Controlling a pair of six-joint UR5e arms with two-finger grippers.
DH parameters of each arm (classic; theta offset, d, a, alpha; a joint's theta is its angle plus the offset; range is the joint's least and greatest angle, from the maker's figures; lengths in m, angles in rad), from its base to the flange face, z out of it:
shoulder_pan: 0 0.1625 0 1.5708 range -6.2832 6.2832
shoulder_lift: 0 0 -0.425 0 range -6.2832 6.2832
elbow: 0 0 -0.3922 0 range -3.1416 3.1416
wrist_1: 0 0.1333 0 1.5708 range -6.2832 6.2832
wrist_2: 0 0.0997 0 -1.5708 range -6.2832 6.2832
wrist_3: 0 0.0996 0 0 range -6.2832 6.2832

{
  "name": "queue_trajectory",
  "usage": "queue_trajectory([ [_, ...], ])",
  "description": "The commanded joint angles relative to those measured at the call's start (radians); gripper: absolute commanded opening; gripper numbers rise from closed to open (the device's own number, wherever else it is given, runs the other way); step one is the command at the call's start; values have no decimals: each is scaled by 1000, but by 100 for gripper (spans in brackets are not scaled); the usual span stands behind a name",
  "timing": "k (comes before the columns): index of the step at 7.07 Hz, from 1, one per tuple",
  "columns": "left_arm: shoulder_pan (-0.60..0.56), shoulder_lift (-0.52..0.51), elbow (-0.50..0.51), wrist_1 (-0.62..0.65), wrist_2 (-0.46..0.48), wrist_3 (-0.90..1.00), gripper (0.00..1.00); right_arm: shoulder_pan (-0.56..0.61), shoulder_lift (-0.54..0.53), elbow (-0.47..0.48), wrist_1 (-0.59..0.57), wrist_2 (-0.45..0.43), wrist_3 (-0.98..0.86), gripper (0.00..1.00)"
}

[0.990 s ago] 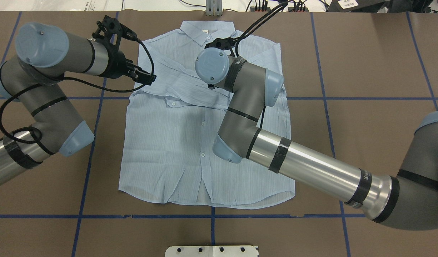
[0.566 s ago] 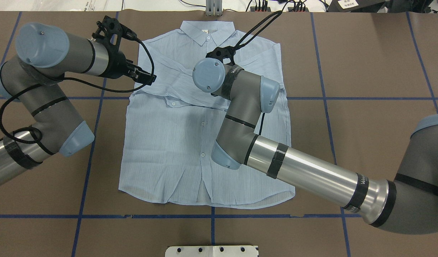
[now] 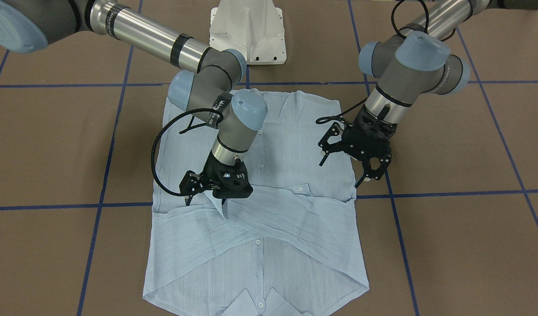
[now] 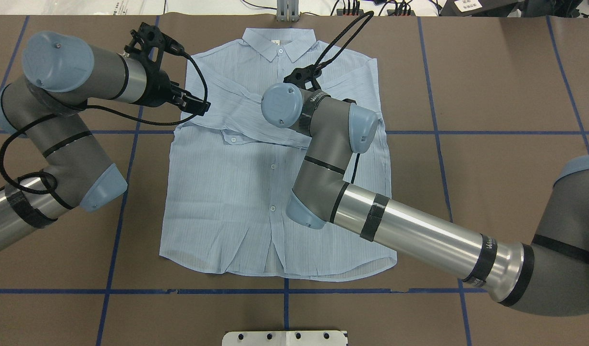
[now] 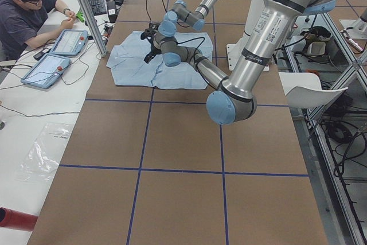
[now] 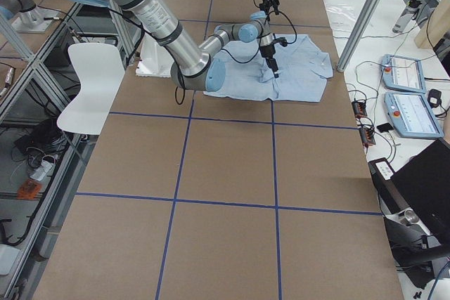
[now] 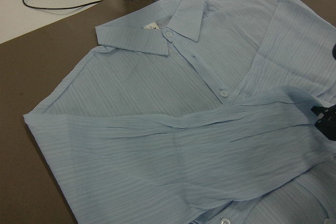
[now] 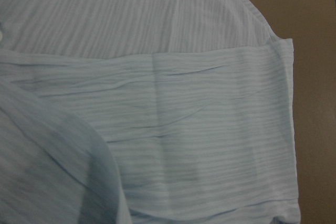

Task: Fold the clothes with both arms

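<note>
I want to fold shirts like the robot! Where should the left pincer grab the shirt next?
Probably the shirt at its side edge by the folded sleeves, coming down from above. The cloth lies flat, and only that edge offers something to pinch. The left pincer hovers open right there. The right pincer appears open at a lifted fold.

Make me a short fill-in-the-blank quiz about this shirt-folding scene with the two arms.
1. The pale-blue striped shirt lies with its pointed collar pointing ____ from the robot.
2. The left gripper hangs with its jaws ____.
3. Both sleeves lie folded ____ the shirt's chest.

Missing words: away; open; across
</note>
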Motion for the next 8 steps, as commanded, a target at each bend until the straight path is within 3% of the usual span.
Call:
queue_trajectory([
  [1, 1, 1, 1, 1, 1, 0, 100, 70, -18, 1, -20, -32, -179, 100],
  [3, 2, 2, -1, -1, 1, -5, 100, 163, -47, 11, 33, -23, -314, 100],
  [4, 4, 2, -2, -1, 1, -19, 100, 181, -88, 57, 108, 48, -323, 100],
  [6, 2, 7, -8, 1, 3, -22, 100, 205, -272, 349, 158, 223, -294, 100],
  [8, 5, 103, -112, 7, 4, -124, 100, 201, -483, 651, 159, 316, -97, 100],
])
